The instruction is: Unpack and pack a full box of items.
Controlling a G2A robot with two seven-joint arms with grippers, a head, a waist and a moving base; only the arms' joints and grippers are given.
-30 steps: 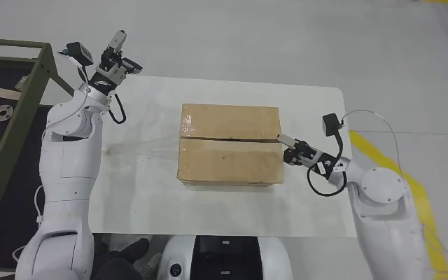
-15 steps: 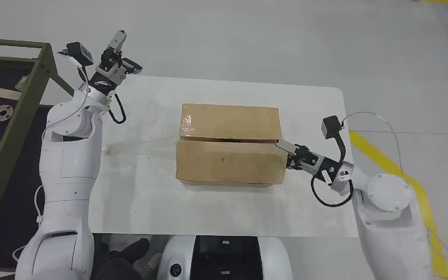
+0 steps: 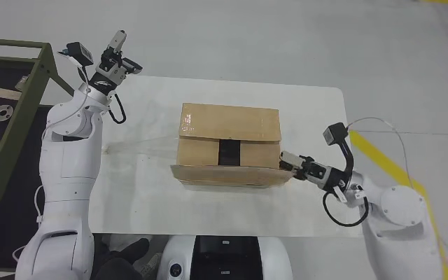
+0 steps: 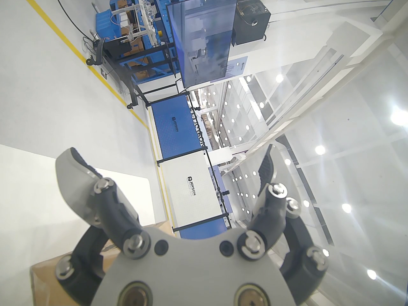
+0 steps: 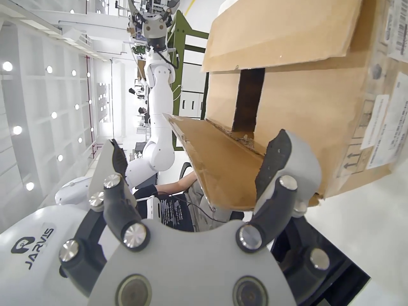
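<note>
While left end effector (image 4: pixel 170 154) gapes empty, right end effector (image 5: pixel 196 143) spread astride box flap (image 5: pixel 223 173).

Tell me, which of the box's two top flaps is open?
The near flap, beside the right gripper: it tilts outward, while the far flap lies flat.

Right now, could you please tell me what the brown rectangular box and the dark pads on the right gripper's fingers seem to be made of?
Brown rectangular box: corrugated cardboard, matte; the opened flap has a rough, fibrous edge. Dark pads on the right gripper: probably rubber, dull black and ridged, backed by smooth pale shells, metal or plastic, I cannot tell.
</note>
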